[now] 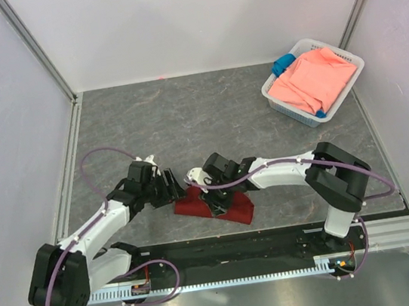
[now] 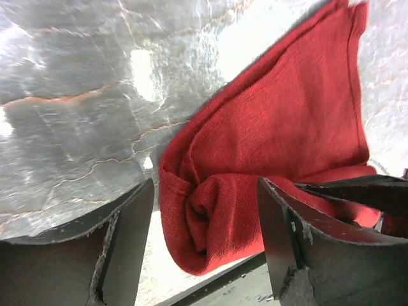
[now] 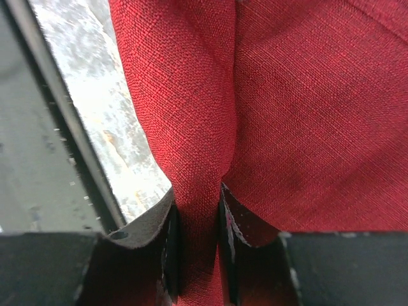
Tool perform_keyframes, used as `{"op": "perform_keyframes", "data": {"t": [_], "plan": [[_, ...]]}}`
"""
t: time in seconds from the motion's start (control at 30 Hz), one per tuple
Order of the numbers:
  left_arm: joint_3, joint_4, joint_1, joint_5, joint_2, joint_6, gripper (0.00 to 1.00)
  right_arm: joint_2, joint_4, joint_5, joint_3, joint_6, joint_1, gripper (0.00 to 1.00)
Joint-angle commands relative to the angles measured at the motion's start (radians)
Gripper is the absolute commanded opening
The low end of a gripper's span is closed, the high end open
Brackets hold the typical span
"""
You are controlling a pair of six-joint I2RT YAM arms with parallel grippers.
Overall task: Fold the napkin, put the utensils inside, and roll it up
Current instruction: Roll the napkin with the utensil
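Observation:
The napkin [image 1: 231, 208], dark red, lies partly rolled near the table's front edge. In the left wrist view its rolled end [image 2: 210, 223] sits between the spread fingers [image 2: 127, 242] of my left gripper [image 2: 204, 239]. That gripper is open, with a gap on its left side, and in the top view the left gripper [image 1: 175, 190] stands at the napkin's left end. My right gripper [image 1: 209, 198] is over the roll's middle. Up close, the right gripper [image 3: 199, 217] is shut on a raised fold of the napkin [image 3: 306, 95]. The utensils are hidden.
A white basket [image 1: 294, 110] at the back right holds a salmon-pink cloth [image 1: 312, 81] and a blue cloth [image 1: 282, 64]. A black rail [image 1: 278, 240] runs along the table's near edge just in front of the napkin. Walls enclose the left, back and right.

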Motion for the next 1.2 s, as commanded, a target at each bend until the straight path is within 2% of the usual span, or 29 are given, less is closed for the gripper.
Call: {"op": "perform_keyframes", "data": {"t": [0.0, 0.2, 0.37, 0.53, 0.73, 0.83, 0.93, 1.03, 1.07, 1.1, 1.13, 1.17], "plan": [[0.032, -0.033, 0.007, -0.105, -0.070, -0.003, 0.72, 0.055, -0.066, -0.269, 0.048, 0.034, -0.053, 0.31], [-0.014, -0.013, 0.007, -0.117, -0.190, -0.007, 0.72, 0.133, -0.090, -0.422, 0.096, 0.067, -0.122, 0.31], [-0.066, 0.044, 0.007, -0.030, -0.256, -0.003, 0.70, 0.212, -0.100, -0.518, 0.133, 0.106, -0.188, 0.31], [-0.115, 0.095, 0.005, 0.050, -0.273, -0.014, 0.68, 0.287, -0.104, -0.600, 0.165, 0.117, -0.231, 0.32], [-0.152, 0.162, 0.005, 0.058, -0.259, -0.020, 0.67, 0.331, -0.109, -0.640, 0.180, 0.109, -0.256, 0.32], [-0.155, 0.182, 0.005, 0.059, -0.230, -0.022, 0.63, 0.342, -0.110, -0.644, 0.183, 0.107, -0.262, 0.33], [-0.161, 0.191, 0.005, 0.064, -0.201, -0.022, 0.56, 0.342, -0.110, -0.645, 0.183, 0.106, -0.267, 0.34], [-0.170, 0.193, 0.005, 0.047, -0.181, -0.026, 0.35, 0.338, -0.112, -0.641, 0.188, 0.112, -0.268, 0.37], [-0.172, 0.190, 0.007, 0.040, -0.166, -0.031, 0.20, 0.335, -0.112, -0.637, 0.191, 0.114, -0.270, 0.39], [-0.170, 0.185, 0.005, 0.027, -0.158, -0.033, 0.15, 0.328, -0.117, -0.633, 0.192, 0.117, -0.268, 0.42], [-0.166, 0.171, 0.005, 0.021, -0.150, -0.036, 0.07, 0.315, -0.120, -0.615, 0.194, 0.115, -0.271, 0.49], [-0.161, 0.167, 0.007, 0.013, -0.138, -0.037, 0.04, 0.304, -0.126, -0.602, 0.195, 0.115, -0.271, 0.58]]}}
